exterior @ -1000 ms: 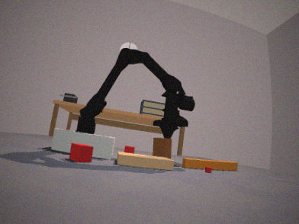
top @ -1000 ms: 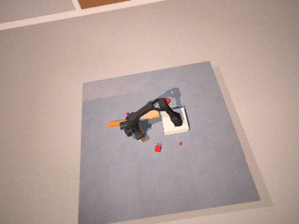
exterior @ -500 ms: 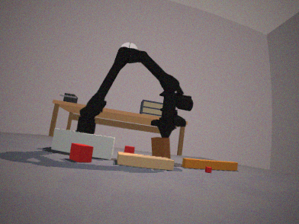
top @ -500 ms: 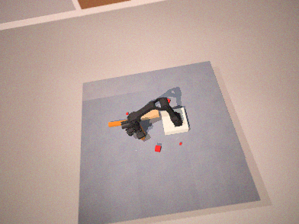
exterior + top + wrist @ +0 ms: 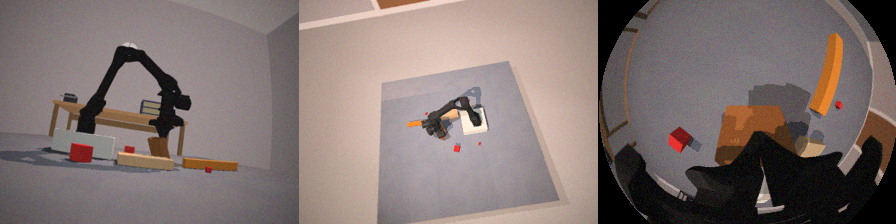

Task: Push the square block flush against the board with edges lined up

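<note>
The square brown block (image 5: pixel 157 148) (image 5: pixel 746 131) sits on the grey mat, mostly hidden under my hand in the top view. A tan board (image 5: pixel 451 115) (image 5: pixel 145 161) lies close by it, and its end shows in the wrist view (image 5: pixel 812 149). An orange board (image 5: pixel 413 123) (image 5: pixel 210 164) (image 5: pixel 827 75) lies further out, apart from the block. My gripper (image 5: pixel 433 129) (image 5: pixel 164 133) (image 5: pixel 757 134) is shut and empty. It hangs low, right at the block's top edge. I cannot tell whether the block touches the tan board.
The arm's white base (image 5: pixel 475 127) (image 5: pixel 81 144) stands beside the boards. Red cubes lie around: a larger one (image 5: pixel 457 148) (image 5: pixel 81 152) (image 5: pixel 679 139) and small ones (image 5: pixel 479 143) (image 5: pixel 208 169) (image 5: pixel 838 104). A wooden table (image 5: pixel 114 115) stands far behind.
</note>
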Motion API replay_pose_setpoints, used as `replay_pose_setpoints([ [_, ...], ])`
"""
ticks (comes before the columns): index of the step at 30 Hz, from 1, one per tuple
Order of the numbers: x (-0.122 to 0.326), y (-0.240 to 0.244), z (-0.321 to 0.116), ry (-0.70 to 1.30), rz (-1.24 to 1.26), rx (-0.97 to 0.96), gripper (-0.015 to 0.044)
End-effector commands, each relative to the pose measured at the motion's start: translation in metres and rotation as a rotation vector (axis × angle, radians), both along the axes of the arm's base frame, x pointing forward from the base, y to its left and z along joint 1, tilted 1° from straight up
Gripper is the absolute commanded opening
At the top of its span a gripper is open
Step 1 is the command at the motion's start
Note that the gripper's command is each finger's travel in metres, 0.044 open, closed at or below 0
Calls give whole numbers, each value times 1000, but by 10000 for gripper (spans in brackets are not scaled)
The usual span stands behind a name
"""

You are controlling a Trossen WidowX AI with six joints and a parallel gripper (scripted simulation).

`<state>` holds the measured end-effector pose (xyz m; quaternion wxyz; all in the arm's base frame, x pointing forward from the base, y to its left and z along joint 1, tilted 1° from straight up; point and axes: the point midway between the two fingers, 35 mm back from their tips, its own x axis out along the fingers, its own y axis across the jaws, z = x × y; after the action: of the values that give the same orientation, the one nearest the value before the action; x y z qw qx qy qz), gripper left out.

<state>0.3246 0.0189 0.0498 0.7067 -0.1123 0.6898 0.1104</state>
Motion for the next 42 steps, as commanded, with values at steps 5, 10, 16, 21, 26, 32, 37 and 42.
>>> replay_pose_setpoints([
  [5,-5,-2,0,-1,4,-5,0],
  [10,0,-1,0,-2,4,-5,0],
  [16,9,2,1,-3,4,-5,0],
  [21,17,5,1,-3,4,-5,0],
  [26,24,8,1,-4,4,-4,0],
  [32,33,11,1,-5,4,-4,0],
  [37,35,12,12,-8,8,0,0],
  [42,33,12,50,-5,4,-4,0],
])
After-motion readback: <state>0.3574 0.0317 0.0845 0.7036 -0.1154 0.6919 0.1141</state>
